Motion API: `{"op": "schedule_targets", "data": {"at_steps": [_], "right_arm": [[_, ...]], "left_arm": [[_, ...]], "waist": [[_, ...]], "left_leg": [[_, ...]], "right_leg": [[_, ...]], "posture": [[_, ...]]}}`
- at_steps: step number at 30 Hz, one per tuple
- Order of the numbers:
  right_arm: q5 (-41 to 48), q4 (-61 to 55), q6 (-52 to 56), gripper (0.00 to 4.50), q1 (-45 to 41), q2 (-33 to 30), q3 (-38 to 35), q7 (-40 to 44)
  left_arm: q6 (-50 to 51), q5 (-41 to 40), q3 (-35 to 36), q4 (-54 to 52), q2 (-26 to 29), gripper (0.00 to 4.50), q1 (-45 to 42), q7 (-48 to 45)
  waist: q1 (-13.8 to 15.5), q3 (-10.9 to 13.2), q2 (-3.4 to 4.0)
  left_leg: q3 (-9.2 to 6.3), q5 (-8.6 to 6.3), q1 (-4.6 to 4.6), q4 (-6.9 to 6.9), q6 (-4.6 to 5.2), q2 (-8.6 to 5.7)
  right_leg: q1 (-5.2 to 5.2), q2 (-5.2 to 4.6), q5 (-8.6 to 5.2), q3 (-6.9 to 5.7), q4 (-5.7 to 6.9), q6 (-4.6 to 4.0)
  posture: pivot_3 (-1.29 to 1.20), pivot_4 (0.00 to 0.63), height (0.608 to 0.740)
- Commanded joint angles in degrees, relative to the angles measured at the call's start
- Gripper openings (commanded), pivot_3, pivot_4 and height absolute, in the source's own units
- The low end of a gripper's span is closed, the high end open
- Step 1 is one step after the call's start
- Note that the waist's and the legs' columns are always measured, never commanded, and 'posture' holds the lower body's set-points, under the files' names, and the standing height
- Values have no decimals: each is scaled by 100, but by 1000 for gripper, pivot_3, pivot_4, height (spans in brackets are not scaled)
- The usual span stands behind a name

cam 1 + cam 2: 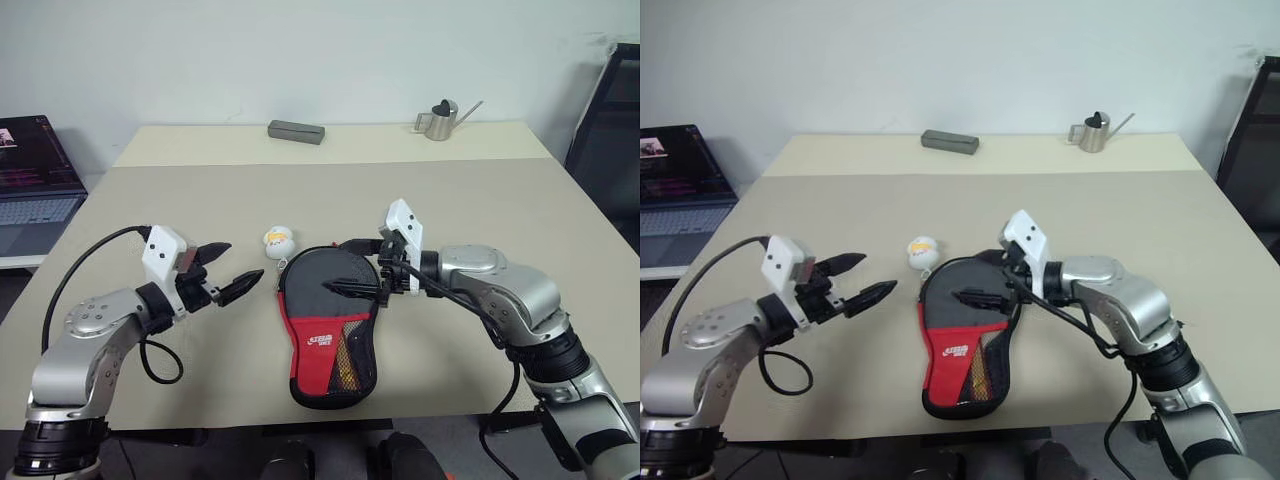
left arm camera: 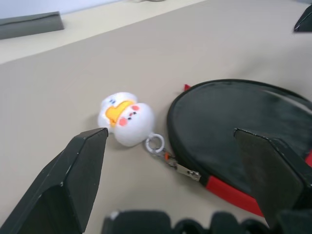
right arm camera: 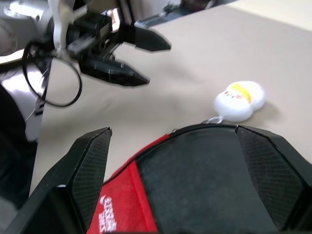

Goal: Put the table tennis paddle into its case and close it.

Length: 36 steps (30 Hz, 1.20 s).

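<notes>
Worktop, broad and beige, carries the case, a paddle-shaped black fabric pouch with red and mesh panels, lying flat near its front edge. The table tennis paddle seems already inside; only the pouch's own black round face shows. The right tool hovers spread wide over the pouch's round end, gripping nothing. The left tool, also spread and empty, sits just beside the small white-and-yellow ball charm on the zipper. Closing likely goes best with the right pinning the pouch while the left pinches the charm's ring and pulls along the seam.
</notes>
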Motion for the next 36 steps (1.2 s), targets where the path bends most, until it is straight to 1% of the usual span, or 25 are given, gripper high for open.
{"op": "schedule_targets", "data": {"at_steps": [1,5,9,13,19,22,26,30,32,36], "right_arm": [[-374,258,-310,4454,-258,186,206,174],[-857,756,-557,4454,-342,430,500,231],[-1379,1333,-840,4454,-372,697,780,195],[-1766,1855,-1091,4454,-399,905,874,199],[-2385,2649,-1625,4454,-414,1044,939,178],[-2678,3039,-1871,4454,-309,1041,988,173],[-2776,3134,-1961,4454,-229,1115,949,245],[-2833,3210,-1988,4454,-218,1216,907,226],[-2850,3210,-1975,4454,-206,1256,884,224],[-2885,3164,-1938,4454,-153,1327,876,229]], "left_arm": [[-74,-57,411,79,250,4500,-9,-144],[-264,180,496,401,356,4500,-123,-37],[-327,235,496,493,383,4500,-173,-45],[-329,295,451,496,356,4500,-204,0],[-270,352,322,518,281,4500,-355,77],[-161,429,49,651,220,4500,-668,131],[37,486,-208,876,193,4500,-1039,118],[185,625,-531,1301,0,4500,-1582,192],[247,712,-670,1567,-134,4500,-1831,263],[116,1027,-1058,2516,-595,4500,-2509,388]], "waist": [[-7,0,0],[-5,0,0],[-3,0,0],[-4,0,0],[-5,0,0],[-4,-3,-4],[-12,-5,-7],[-25,-8,-11],[-34,-10,-13],[-44,-14,-18]], "left_leg": [[-1,0,1,0,0,1],[-2,1,1,0,-2,0],[0,3,0,0,-8,-2],[-3,5,0,-1,-13,-1],[-3,5,1,-1,-16,-2],[-2,6,2,0,-17,-4],[1,7,16,0,-19,-6],[-1,9,19,0,-22,-8],[1,10,20,0,-23,-10],[2,13,23,2,-28,-15]], "right_leg": [[-1,1,1,-1,1,-2],[-1,2,2,-3,1,-3],[-1,0,3,-1,-1,-2],[-2,0,4,-2,1,-3],[-3,0,5,-2,2,-4],[-2,1,5,-3,4,-3],[7,2,7,-1,6,-4],[8,4,9,-3,12,-6],[8,7,10,-2,12,-7],[8,10,13,-2,16,-11]], "posture": [[0,150,740],[0,150,740],[0,150,740],[0,150,740],[0,150,740],[0,150,740],[0,150,740],[0,150,740],[0,150,740],[0,150,740]]}}
